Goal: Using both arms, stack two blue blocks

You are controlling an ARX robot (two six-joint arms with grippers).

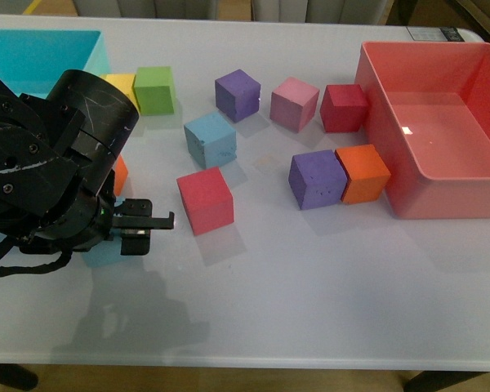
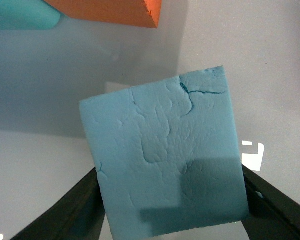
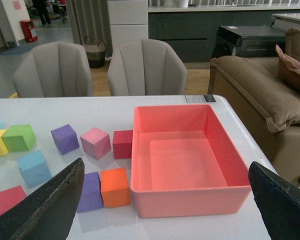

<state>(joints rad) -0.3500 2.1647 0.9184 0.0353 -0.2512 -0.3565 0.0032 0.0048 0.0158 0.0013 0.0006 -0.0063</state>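
While the left gripper [image 1: 143, 227] is clamped on one blue block [image 2: 165, 160] at the near left of the surface [image 1: 310, 286], the other blue block [image 1: 210, 139] sits untouched mid-surface and the right gripper [image 3: 166, 165] hangs spread, empty; stacking is not yet done.

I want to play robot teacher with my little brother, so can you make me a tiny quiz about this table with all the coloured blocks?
1. True or false: the red bin has a block inside it.
2. Pick one. What sits between the jaws of the left gripper?
A) a purple block
B) a blue block
C) nothing at all
3. Fill the gap: an orange block lies close to the red bin, and the block right beside it is ____.

Key
1: False. The bin is empty.
2: B. The jaws sit on both sides of it.
3: Purple. It is the purple block.
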